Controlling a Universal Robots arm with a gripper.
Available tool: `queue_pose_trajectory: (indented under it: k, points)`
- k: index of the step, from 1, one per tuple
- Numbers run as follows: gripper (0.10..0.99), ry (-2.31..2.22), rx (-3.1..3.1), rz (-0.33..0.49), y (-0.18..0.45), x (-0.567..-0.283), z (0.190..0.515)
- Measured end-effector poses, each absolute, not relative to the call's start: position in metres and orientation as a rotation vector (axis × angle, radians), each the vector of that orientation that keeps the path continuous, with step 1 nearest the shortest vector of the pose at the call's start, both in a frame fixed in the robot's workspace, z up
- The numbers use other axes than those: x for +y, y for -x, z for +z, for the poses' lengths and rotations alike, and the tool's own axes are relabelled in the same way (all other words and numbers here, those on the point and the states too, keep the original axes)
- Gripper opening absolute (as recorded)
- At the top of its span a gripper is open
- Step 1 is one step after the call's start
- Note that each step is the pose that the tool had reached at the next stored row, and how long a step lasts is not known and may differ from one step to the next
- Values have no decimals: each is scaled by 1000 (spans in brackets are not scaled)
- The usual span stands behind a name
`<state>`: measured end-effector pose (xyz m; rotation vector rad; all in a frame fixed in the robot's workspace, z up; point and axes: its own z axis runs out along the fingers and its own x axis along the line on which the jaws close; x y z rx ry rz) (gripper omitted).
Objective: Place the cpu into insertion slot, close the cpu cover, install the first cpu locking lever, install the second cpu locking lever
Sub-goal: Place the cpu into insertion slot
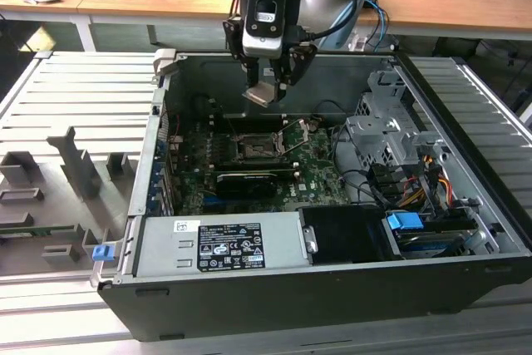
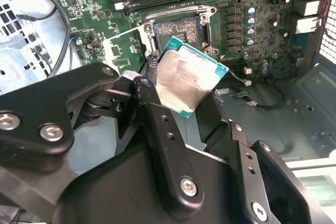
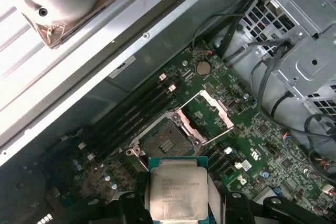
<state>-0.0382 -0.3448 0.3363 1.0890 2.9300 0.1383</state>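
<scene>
Holding the cpu (image 1: 260,94) clamped edge to edge in the gripper (image 1: 266,87), I judge the work to be in its first step: the chip is not yet seated. It hangs in the air above the green circuit board (image 1: 320,174) inside the open computer case (image 1: 465,164), and the insertion slot (image 1: 252,149) lies bare below it. The exterior view gives me the height. The chip is well clear of the board, near the case's far wall, and sits tilted in the fingers. The first wrist view adds the layout under it. There the dark socket lies just past the chip's leading edge, and the cpu cover (image 3: 212,113) is thrown open to one side with its cut-out middle showing board beneath. The second wrist view shows the chip's silver face and green rim at a slant, one corner close to the socket's rim. In my judgement, placing it calls for levelling the chip, squaring its edges to the socket's metal rim, and a slow straight descent, since the contacts would not forgive a skewed landing.
</scene>
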Motion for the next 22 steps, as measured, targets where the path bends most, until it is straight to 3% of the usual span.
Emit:
queue_pose_trajectory:
  k: [22]
  points:
    - [533, -1127, 2914, 138, 38, -345, 332]
